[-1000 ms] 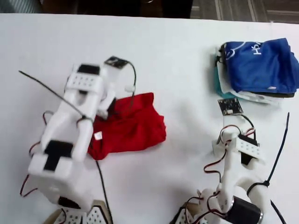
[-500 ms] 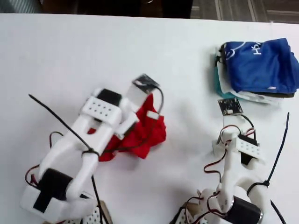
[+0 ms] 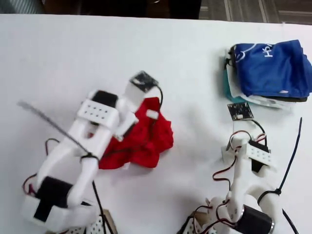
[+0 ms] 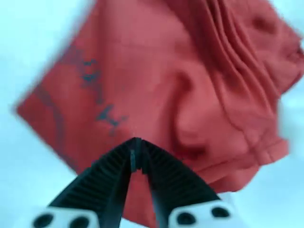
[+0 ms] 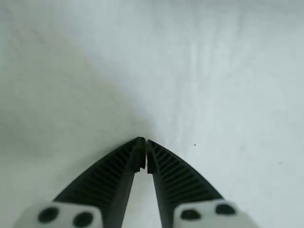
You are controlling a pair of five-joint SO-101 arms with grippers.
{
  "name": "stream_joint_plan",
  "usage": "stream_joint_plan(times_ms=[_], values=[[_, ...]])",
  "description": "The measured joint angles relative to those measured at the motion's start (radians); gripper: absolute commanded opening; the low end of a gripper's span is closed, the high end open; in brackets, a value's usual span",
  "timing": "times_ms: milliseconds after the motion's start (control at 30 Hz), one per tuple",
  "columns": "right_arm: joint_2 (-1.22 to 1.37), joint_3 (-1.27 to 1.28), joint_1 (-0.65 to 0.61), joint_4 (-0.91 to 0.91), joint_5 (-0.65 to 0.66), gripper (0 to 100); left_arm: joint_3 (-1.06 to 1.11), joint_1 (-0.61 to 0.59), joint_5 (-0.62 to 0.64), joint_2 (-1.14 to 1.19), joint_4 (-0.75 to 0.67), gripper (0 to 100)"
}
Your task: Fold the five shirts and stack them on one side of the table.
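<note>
Smooth white worktop (image 3: 58,48): bunched, creased red shirt (image 3: 146,139) mid-worktop under left claw (image 4: 135,156), ribbed tips pressed together; right claw (image 5: 144,154) likewise; folded stack (image 3: 270,68) at the far-right corner.

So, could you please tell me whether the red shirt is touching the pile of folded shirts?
Apart. The high view shows a wide stretch of bare table between the red shirt and the pile.

Two white plastic robot arms, left arm (image 3: 80,146) and right arm (image 3: 249,178), built of blocky segments with black motor housings, thin red and black wires (image 3: 233,139) and long black cable ties (image 3: 290,156). The left gripper (image 4: 135,145) and right gripper (image 5: 143,142) have black ridged jaws on white bases with dark round screw holes.
</note>
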Motion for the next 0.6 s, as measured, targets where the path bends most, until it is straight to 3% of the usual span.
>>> stream_joint_plan(times_ms=[433,600], values=[[0.000,0.000,0.000,0.000,0.000,2.0,0.054,0.256,0.000,0.040,0.002,3],[0.000,0.000,0.000,0.000,0.000,2.0,0.038,0.313,-0.011,0.040,0.092,3]])
